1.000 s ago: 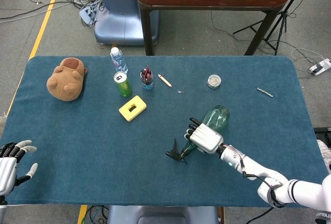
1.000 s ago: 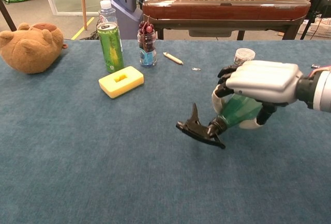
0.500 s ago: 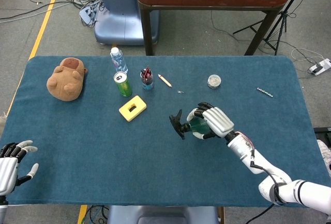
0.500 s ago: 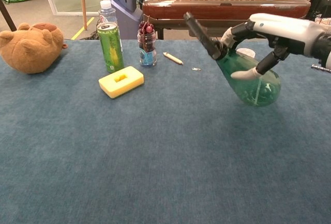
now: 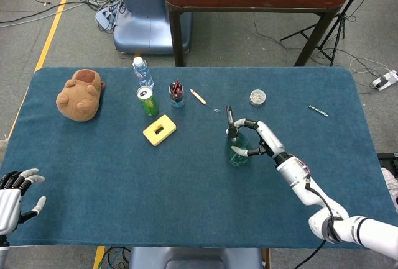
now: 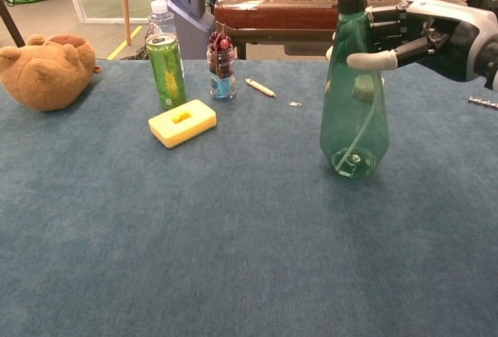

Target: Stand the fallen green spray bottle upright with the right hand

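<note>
The green spray bottle (image 5: 238, 148) (image 6: 354, 111) stands upright on the blue tablecloth, right of centre, its black spray head on top. My right hand (image 5: 259, 138) (image 6: 424, 35) grips the bottle's upper body from the right side, thumb and fingers wrapped around it. My left hand (image 5: 13, 197) hovers above the near left edge of the table with its fingers spread and nothing in it; the chest view does not show it.
A brown plush toy (image 5: 79, 94), a water bottle (image 5: 142, 71), a green can (image 5: 147, 100), a small jar (image 5: 176, 94), a yellow block (image 5: 159, 129) and a pencil (image 5: 198, 97) lie at the back left. A round tin (image 5: 257, 97) sits behind the bottle.
My right hand has lifted the bottle off its side and swung it up to vertical, shifting it slightly toward the table's back. The left hand has not moved.
</note>
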Motion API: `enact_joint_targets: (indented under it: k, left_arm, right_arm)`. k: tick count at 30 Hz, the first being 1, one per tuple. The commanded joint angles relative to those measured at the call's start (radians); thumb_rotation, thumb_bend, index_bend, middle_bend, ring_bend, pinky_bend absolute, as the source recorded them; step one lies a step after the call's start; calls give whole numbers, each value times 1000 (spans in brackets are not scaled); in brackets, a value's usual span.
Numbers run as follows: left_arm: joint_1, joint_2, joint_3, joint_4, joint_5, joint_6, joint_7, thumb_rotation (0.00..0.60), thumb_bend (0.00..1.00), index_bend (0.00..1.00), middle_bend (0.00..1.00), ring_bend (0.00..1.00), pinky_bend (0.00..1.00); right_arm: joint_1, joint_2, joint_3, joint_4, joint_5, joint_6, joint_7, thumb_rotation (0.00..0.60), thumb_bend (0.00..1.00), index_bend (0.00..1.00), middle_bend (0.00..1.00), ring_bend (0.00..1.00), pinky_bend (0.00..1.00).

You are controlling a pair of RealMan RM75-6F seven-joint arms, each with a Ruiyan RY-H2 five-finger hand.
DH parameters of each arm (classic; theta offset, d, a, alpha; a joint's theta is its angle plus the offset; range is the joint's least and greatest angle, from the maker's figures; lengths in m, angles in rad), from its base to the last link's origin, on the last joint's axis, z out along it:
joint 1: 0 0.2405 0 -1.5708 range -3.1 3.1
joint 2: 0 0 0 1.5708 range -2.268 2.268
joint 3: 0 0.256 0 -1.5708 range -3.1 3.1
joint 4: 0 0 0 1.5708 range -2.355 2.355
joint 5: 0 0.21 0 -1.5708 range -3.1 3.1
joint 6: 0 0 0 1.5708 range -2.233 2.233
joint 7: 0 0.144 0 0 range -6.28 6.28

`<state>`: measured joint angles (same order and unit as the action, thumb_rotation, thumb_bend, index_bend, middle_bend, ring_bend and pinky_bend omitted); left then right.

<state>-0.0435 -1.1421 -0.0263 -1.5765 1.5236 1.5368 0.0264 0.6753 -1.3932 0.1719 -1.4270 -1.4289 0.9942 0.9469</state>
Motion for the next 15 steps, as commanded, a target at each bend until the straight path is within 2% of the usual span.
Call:
enact_joint_targets:
  k: [1,9,15]
  left_arm:
    - [0,0,1,-1,2,0,0,600,333,368,248,213,139]
    - [1,0,0,2,0,1,-3,600,333,368,248,213,139]
    - [3,-1,-1,7,-4,2,-7,600,333,368,248,213,139]
  right_arm:
    - [-2,-38,5,46,-9,-5,78,600,365,693,442,288,179]
    - [-4,-82,-5,115,-41,10,189,600,364,693,442,288,179]
    - [-4,-79,-29,141,-94,33,259,600,353,693,409,287,180]
